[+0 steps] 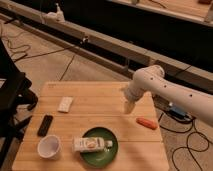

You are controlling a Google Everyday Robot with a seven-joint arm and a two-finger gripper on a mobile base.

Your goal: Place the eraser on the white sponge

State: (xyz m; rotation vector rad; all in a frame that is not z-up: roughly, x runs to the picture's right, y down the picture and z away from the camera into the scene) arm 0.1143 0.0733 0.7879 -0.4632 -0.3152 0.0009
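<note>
**Eraser [45,125] lies on the wood, well apart from the gripper [129,106]**

Eraser and gripper are at opposite sides of the wooden table [100,111]. The black bar lies flat, far to the picture's left of the gripper and somewhat nearer the camera. The white sponge [65,104] is also left of the gripper, at about the gripper's own depth on the table and closer to it than the eraser is. Sponge and eraser are near each other but not touching, with bare wood between them.

The gripper ends a white arm [170,90] that reaches in from the right, and it points down over the table's right half. Whether it is open or closed cannot be told.

Just to the gripper's right and nearer the camera, an orange oblong piece [146,122] lies by the table's edge. Toward the front, left of the gripper, a white carton [89,144] lies on its side across a green plate [107,155]. A white cup [49,146] stands farther left still, in front of the eraser.
</note>
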